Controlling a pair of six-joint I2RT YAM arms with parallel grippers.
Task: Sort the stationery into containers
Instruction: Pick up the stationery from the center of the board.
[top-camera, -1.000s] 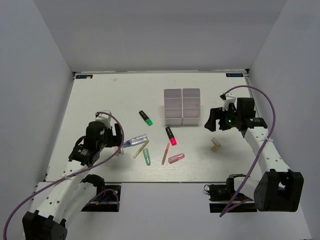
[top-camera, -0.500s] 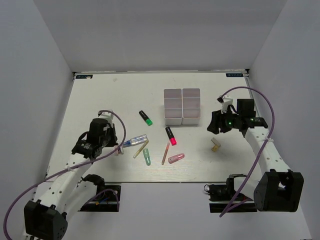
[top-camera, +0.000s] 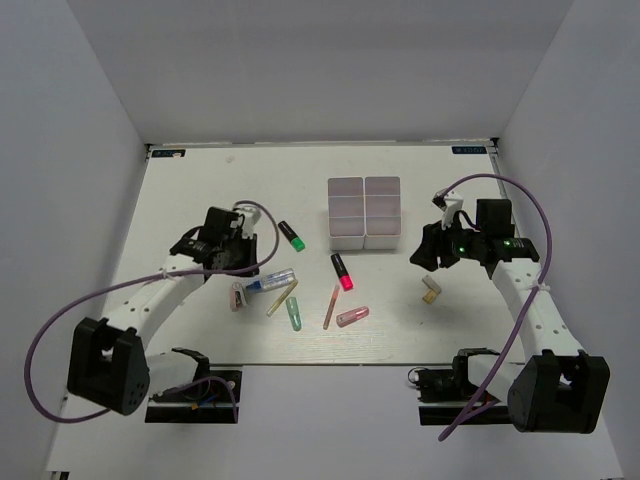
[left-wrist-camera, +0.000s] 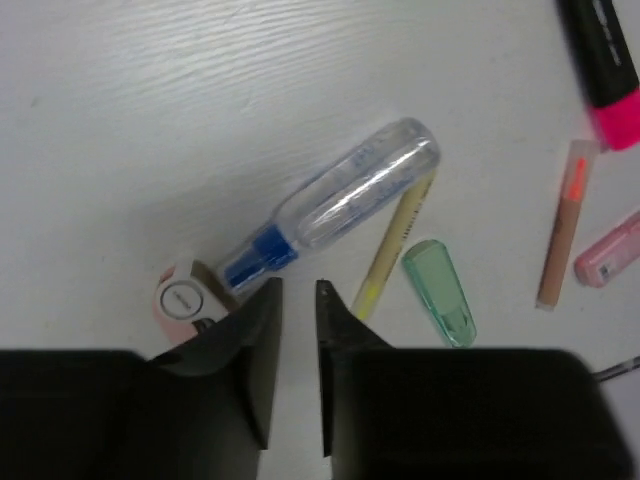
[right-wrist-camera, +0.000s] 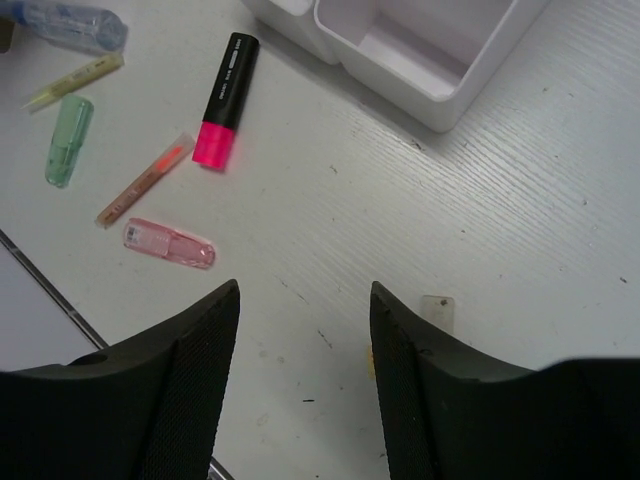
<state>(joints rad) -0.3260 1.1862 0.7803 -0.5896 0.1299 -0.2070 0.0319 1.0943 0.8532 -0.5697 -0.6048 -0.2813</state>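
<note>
My left gripper (left-wrist-camera: 298, 290) stands barely parted, clasping nothing. The clear blue-necked tube (left-wrist-camera: 345, 195) lies on the table just past its tips, long axis slanting up to the right, blue end nearest me. A small round pink item (left-wrist-camera: 183, 300) sits half hidden behind one finger. My right gripper (right-wrist-camera: 305, 290) gapes wide and empty. The beige block (right-wrist-camera: 437, 308) peeks out beside one finger, mostly covered. Beyond, the white organiser (right-wrist-camera: 440, 110) is cut off by the frame.

No legible text; white print on black marker (left-wrist-camera: 605, 40) blurred, corner stickers (top-camera: 170, 153) too small
</note>
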